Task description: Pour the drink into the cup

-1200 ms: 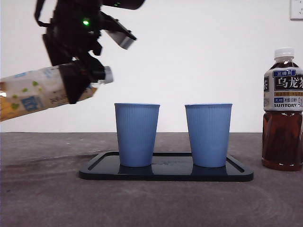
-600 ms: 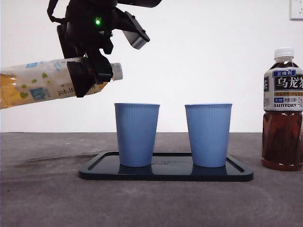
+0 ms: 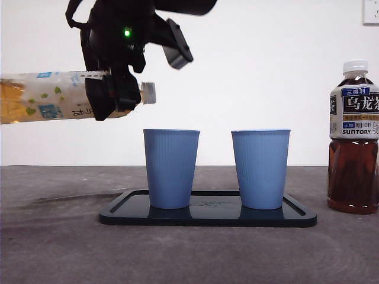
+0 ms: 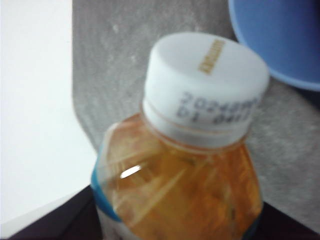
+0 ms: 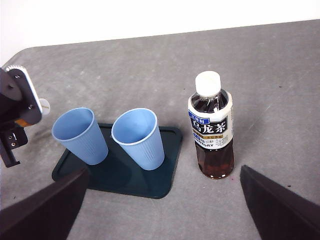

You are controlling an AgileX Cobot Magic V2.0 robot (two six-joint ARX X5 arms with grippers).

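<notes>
Fingers of our left gripper are clamping the neck end of the juice bottle, and we are holding it almost level in the upper left of the front view. Its white cap is still screwed on and is pointing to the right, toward the cups. In the left wrist view the cap is filling the middle of the frame, with the orange drink showing through the clear shoulder below it, and a blue rim is appearing in the upper right corner.

We are seeing two blue cups standing upright on a dark tray in the lower middle of the front view. In that view the left cup is sitting below and a little to the right of the cap, not touching it, and the right cup is standing beside it with a gap between them. Nothing is flowing from the bottle.

At the right edge of the front view a dark tea bottle with a white cap is standing upright on the grey table, just beside the tray but off it.

Our right gripper is waiting high above the table; in its wrist view the two black fingers are rising in the lower corners, wide apart and holding nothing, with the tray, both cups and the tea bottle lying between them.
</notes>
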